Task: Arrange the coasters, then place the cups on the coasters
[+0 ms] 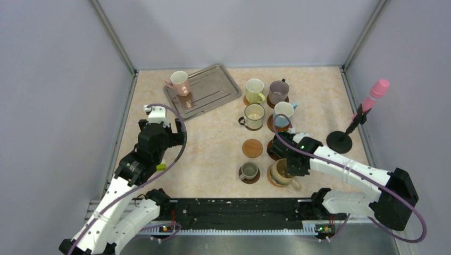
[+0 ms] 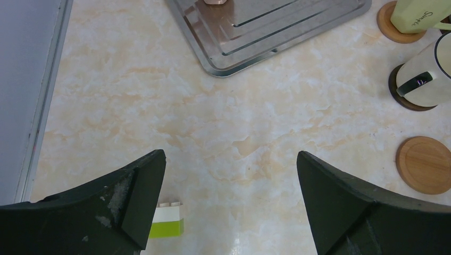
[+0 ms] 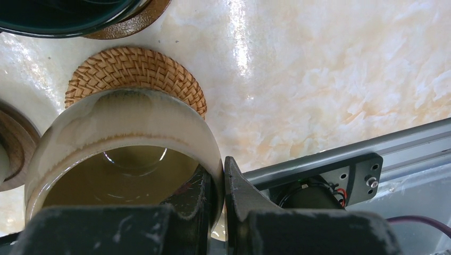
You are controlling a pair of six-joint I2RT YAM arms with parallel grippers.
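Pinching tan mug (image 3: 127, 127) rim with right gripper (image 3: 219, 180), at woven coaster (image 3: 138, 66), well right of tray (image 2: 276, 32). Holding left gripper (image 2: 231, 175) spread wide, empty, near tray's front corner.

I count eight cups (image 1: 254, 115): seven in the overhead view plus a teal cup (image 3: 61, 10) at the right wrist camera's 11 o'clock; eight coasters (image 1: 252, 147); one tray (image 1: 213, 87); one stand (image 1: 339, 141); one block (image 2: 167, 223).

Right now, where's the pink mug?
Top view, far left: the pink mug stands on the silver tray, near its left corner, well left of the yellow-green mug.
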